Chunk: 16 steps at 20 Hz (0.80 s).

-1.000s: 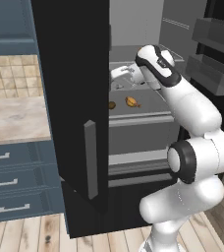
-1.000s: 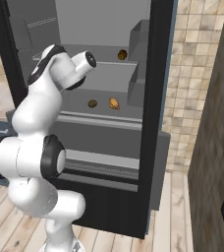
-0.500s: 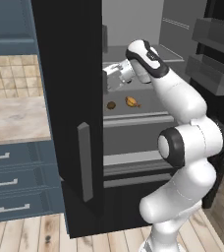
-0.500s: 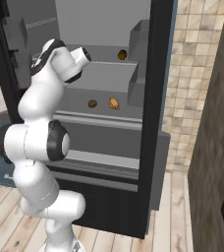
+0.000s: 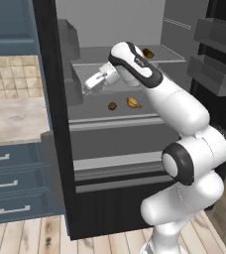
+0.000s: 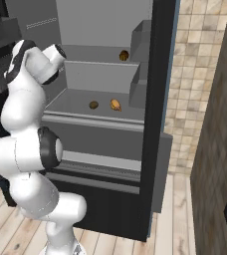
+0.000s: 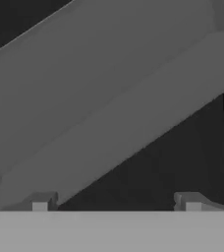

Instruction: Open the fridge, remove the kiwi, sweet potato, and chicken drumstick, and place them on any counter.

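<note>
The fridge (image 5: pixel 50 149) stands open, showing its light grey shelves. On the middle shelf the round kiwi (image 5: pixel 112 105) lies just left of the golden chicken drumstick (image 5: pixel 133 102). The dark sweet potato (image 5: pixel 148 53) rests on the shelf above. My gripper (image 5: pixel 92 84) reaches into the left of the fridge, above and left of the kiwi and clear of it. Its fingertips (image 7: pixel 40 202) stand wide apart, open and empty, facing the grey bins on the inside of the left door. From the right, the kiwi (image 6: pixel 93 104), the drumstick (image 6: pixel 115 104) and the sweet potato (image 6: pixel 124 55) show past the fridge's right door (image 6: pixel 160 99).
A beige counter (image 5: pixel 11 119) over blue-grey drawers (image 5: pixel 6 168) lies left of the fridge door. Door bins (image 5: pixel 216 54) hang at the right. A tiled wall (image 6: pixel 195 74) stands right of the fridge, with wooden floor below.
My hand has swung left and slightly down across the fridge interior, from above the drumstick toward the left side. The foods have not moved.
</note>
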Motion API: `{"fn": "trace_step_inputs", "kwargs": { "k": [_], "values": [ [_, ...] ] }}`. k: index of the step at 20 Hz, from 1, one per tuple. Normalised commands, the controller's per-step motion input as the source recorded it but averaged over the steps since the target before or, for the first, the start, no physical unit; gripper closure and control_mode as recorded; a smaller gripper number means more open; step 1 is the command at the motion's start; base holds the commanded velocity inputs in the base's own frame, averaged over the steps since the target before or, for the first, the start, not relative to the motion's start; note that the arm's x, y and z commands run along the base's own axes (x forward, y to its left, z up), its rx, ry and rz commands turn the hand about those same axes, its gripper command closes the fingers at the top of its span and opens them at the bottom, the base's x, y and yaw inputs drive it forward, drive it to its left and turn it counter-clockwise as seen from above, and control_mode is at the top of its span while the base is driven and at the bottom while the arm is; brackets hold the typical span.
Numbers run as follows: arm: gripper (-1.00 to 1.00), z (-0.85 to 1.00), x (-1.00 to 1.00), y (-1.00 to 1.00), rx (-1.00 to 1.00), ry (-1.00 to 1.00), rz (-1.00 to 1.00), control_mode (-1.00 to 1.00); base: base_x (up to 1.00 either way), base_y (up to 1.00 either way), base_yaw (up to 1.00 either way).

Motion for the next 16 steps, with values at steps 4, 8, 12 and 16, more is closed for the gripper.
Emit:
{"fn": "trace_step_inputs", "kwargs": {
  "k": [4, 8, 12, 16],
  "values": [
    [-1.0, -0.03, -0.95, 0.97, -0.01, -0.2, 0.13, -1.0, 0.0, 0.0, 0.0],
    [-1.0, 0.19, -0.51, 0.12, 0.03, -0.07, -0.02, -1.0, 0.0, 0.0, 0.0],
    [-1.0, 0.22, -0.16, -0.74, 0.0, 0.16, -0.21, -1.0, 0.0, 0.0, 0.0],
    [-1.0, 0.17, -0.01, -1.0, 0.0, 0.31, -0.43, -1.0, 0.0, 0.0, 0.0]
  ]
}}
